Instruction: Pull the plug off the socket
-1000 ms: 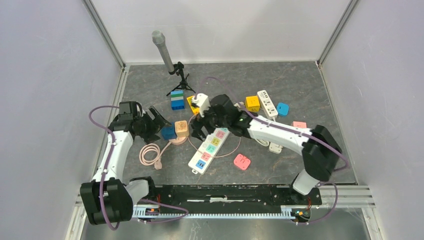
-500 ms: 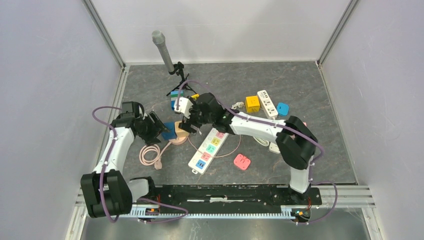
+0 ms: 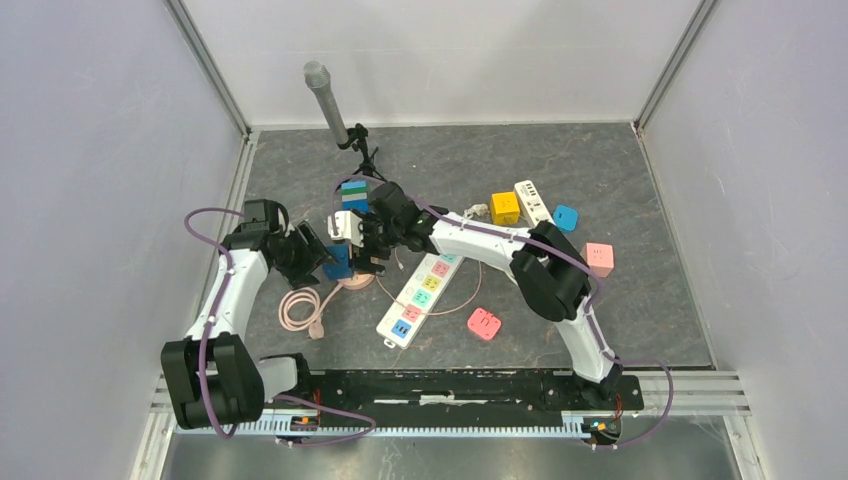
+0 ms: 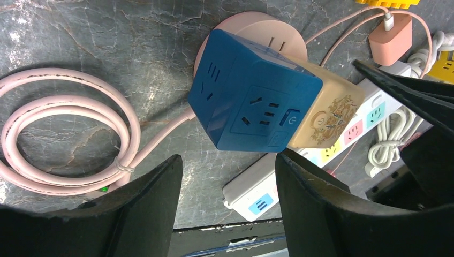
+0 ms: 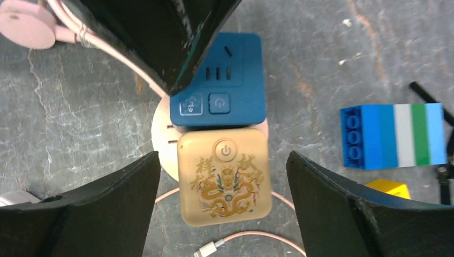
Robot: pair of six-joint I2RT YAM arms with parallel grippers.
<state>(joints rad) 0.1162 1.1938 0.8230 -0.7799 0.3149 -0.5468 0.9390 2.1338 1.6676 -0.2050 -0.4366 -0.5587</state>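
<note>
right tool (image 5: 224,155) had swung across toward the left tool (image 4: 228,157) since a second before; its jaws stood wide, the gold plug (image 5: 225,184) between them, untouched. left tool had narrowed, blue socket (image 4: 251,107) just past its tips; grip unclear.

Dark grey worktop (image 3: 620,170) marbled with pale veins. Left of its centre, a navy blue socket cube (image 4: 251,104) and a cream cube (image 5: 225,184) printed with a golden dragon and gold characters. Under them, a pale pink round base (image 4: 267,29); its coiled cable (image 4: 53,134) is the same pink. A white power strip (image 3: 420,297) has pink, yellow, green and blue outlets. A brick stack (image 5: 393,134) is striped blue, light blue, white, green, light blue. Right of centre, a yellow cube (image 3: 505,207) and a pink cube (image 3: 598,257). The left fingers (image 4: 144,214) and right fingers (image 5: 107,198) are black.
</note>
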